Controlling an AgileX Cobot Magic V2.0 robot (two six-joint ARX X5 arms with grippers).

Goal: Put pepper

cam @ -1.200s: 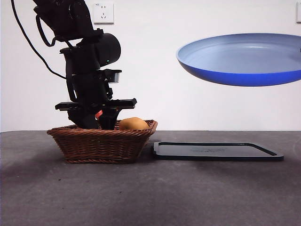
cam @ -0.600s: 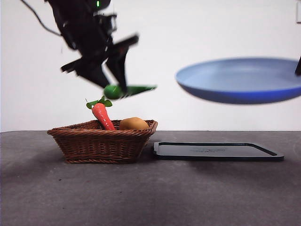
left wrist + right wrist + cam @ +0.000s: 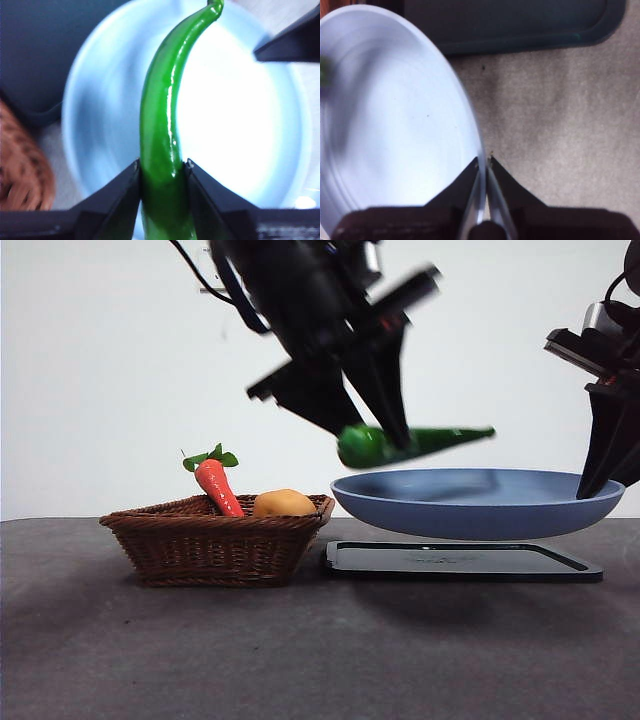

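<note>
My left gripper [image 3: 385, 445] is shut on the glossy green pepper [image 3: 410, 443] near its thick end and holds it level just above the blue plate [image 3: 480, 505]. In the left wrist view the pepper [image 3: 165, 125] runs out from between the jaws over the plate [image 3: 240, 140]. My right gripper [image 3: 600, 480] is shut on the plate's right rim and holds the plate in the air a little above the black tray [image 3: 460, 560]. The right wrist view shows the jaws pinching the rim [image 3: 482, 167] of the plate [image 3: 390, 130].
A wicker basket [image 3: 215, 540] stands on the left of the dark table and holds a red-orange carrot [image 3: 217, 483] with green leaves and a round orange-yellow fruit [image 3: 284, 504]. The black tray lies just right of the basket.
My left gripper lifted the pepper out of the basket and carried it right, over the plate. My right gripper lowered the plate towards the tray.
</note>
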